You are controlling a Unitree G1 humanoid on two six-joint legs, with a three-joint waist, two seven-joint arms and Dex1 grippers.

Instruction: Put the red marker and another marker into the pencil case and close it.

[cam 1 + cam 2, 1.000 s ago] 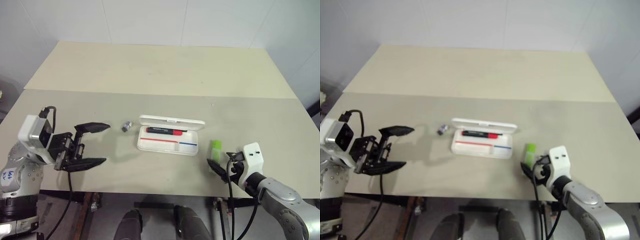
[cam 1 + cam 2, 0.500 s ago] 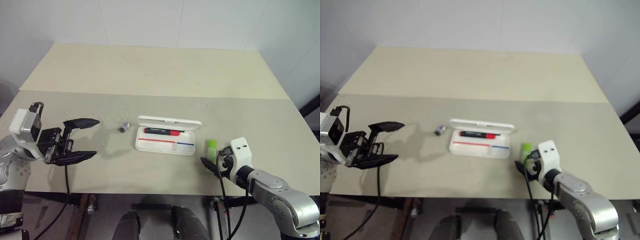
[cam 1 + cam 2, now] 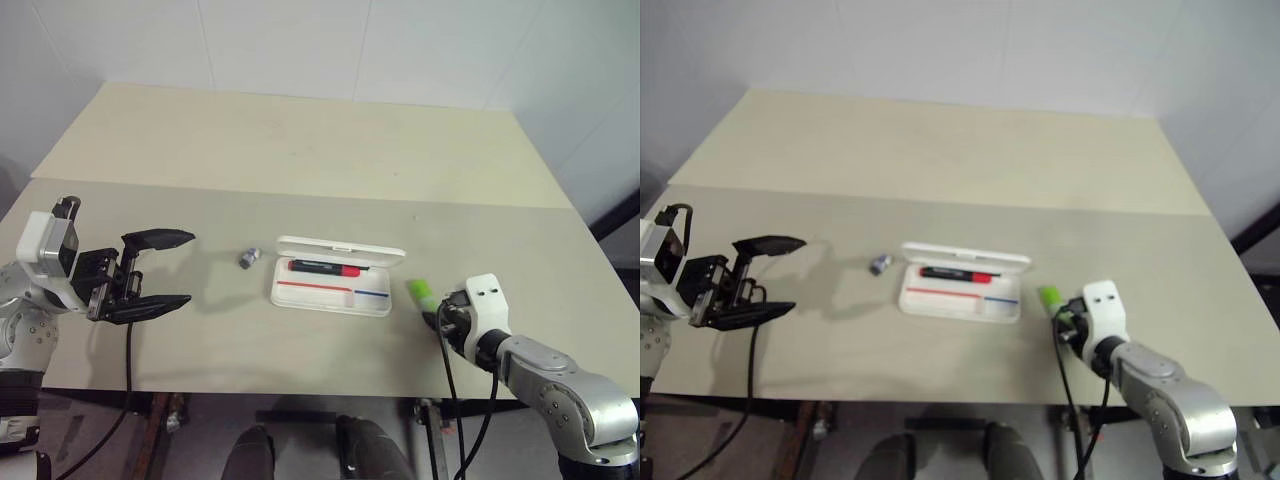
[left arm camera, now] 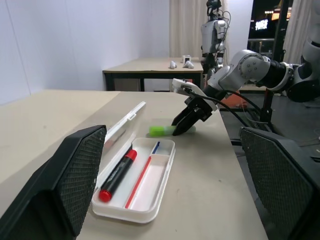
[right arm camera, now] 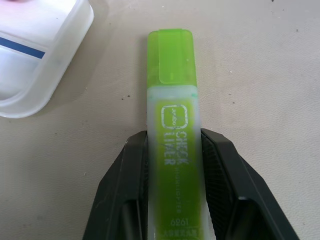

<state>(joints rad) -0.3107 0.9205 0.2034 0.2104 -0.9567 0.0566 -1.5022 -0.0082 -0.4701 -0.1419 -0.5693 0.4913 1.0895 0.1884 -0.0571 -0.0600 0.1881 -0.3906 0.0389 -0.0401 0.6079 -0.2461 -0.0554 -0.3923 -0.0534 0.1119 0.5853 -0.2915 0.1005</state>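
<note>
Now the green highlighter (image 5: 175, 145), low and right of middle on the table (image 3: 300, 140), is pinched by the right gripper (image 5: 172, 210), so it should be lifted flat and carried gently to the open pencil case (image 3: 335, 290), beside the red marker (image 3: 325, 267).

Beige table (image 3: 300, 140) against white wall (image 3: 290, 40); second table (image 4: 150, 65) behind.

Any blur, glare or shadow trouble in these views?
Left wrist view: left gripper's fingers loom soft, pencil case sharp. Right wrist view: green highlighter crisp between the fingers. Eye views: even light, faint shadow under the left gripper, no glare.
</note>
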